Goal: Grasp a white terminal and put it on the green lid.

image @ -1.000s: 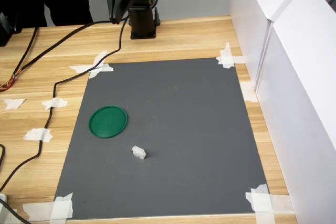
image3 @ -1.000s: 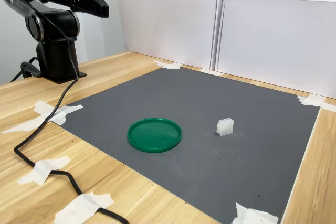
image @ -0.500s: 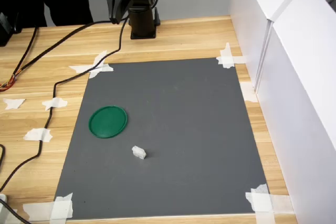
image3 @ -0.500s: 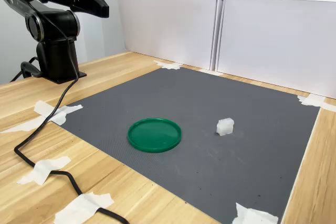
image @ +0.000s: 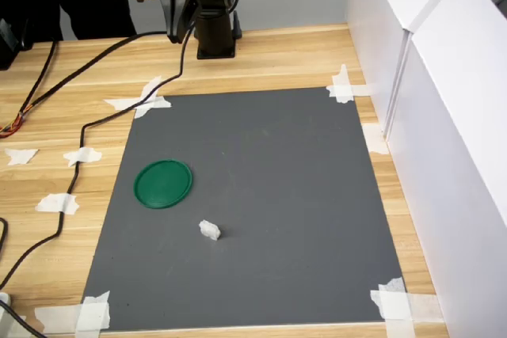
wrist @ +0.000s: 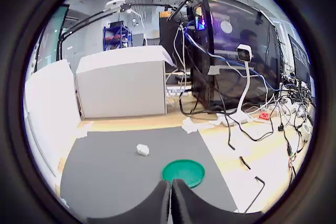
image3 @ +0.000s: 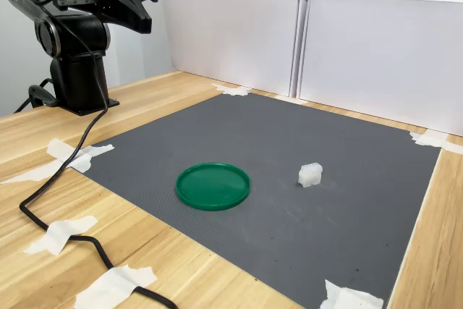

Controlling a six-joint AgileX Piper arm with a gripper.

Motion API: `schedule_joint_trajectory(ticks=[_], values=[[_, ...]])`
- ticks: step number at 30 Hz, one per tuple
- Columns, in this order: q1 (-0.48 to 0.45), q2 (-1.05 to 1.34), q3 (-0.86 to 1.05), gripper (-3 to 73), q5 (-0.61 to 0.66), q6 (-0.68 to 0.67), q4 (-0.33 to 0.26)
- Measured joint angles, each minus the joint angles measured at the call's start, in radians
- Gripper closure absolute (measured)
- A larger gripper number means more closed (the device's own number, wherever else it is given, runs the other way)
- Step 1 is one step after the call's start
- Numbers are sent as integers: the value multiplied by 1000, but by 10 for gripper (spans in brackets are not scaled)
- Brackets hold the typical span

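Claw (wrist: 170, 195) pressed closed and empty, raised near the arm base, slightly tilted down since before, white terminal (image: 209, 230) and green lid (image: 163, 184) unmoved.

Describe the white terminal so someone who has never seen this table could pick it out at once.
Start at the dark grey rectangular mat taped onto the wooden table. Only two things lie on it: the flat round dark-green plastic lid and, apart from it and toward the first exterior view's lower right, the tiny white blocky plastic terminal. Unlike the flat white tape scraps at the mat's corners, it stands up as a lumpy block.
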State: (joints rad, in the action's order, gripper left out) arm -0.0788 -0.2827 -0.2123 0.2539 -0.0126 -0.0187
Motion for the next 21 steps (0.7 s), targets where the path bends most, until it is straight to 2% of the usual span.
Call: schedule_joint_trajectory(ticks=[10, 15, 21], values=[[0, -310, -228, 711, 207, -85, 0], [0, -500, -348, 711, 259, -96, 2], [0, -696, -510, 711, 345, -111, 52]])
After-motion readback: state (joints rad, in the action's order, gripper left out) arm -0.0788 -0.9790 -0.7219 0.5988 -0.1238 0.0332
